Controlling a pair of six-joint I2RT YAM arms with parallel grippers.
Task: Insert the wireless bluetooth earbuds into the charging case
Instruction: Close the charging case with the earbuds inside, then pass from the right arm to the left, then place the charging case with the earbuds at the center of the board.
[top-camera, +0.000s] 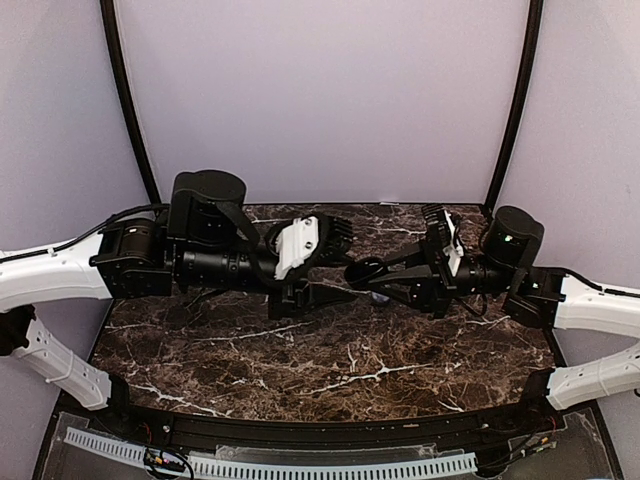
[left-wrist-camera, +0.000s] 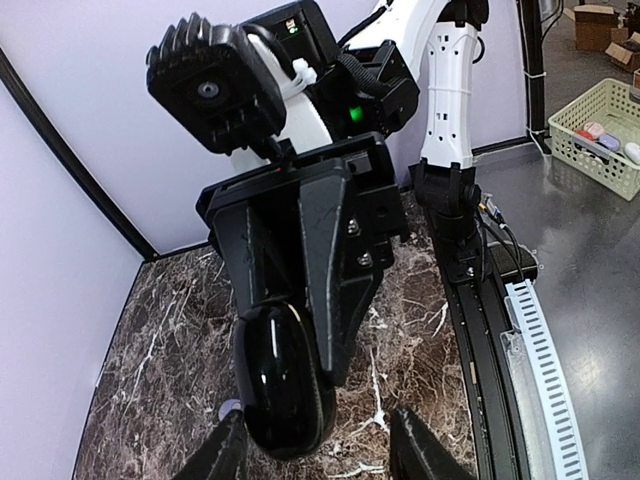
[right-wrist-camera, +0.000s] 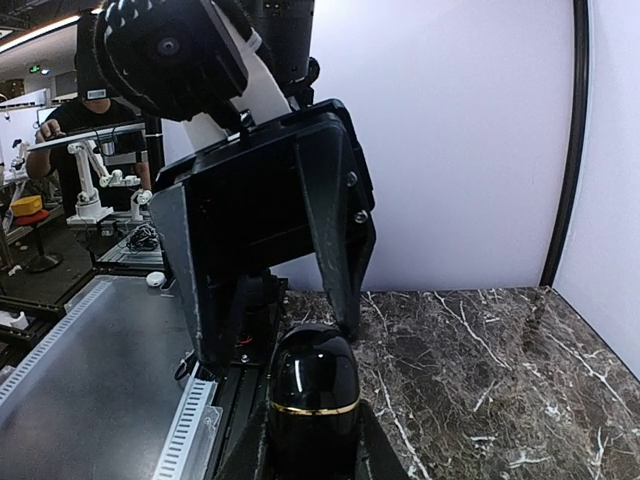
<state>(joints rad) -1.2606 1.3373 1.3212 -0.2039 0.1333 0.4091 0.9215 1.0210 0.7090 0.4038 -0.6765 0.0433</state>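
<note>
The charging case (right-wrist-camera: 314, 390) is glossy black and egg-shaped with a thin gold band, and its lid looks closed. My right gripper (right-wrist-camera: 315, 445) is shut on its lower half and holds it above the marble table, at mid-table in the top view (top-camera: 362, 271). My left gripper (left-wrist-camera: 320, 440) is open and empty, its fingers spread on either side of the case (left-wrist-camera: 283, 380) without touching it. One pale purple earbud (left-wrist-camera: 229, 408) peeks out on the table beside the left finger. The other earbuds are hidden.
The two arms meet nose to nose over the dark marble table (top-camera: 330, 370). Purple walls close in the back and sides. A cable rail (top-camera: 270, 465) runs along the near edge. A basket (left-wrist-camera: 600, 130) of small items stands off the table.
</note>
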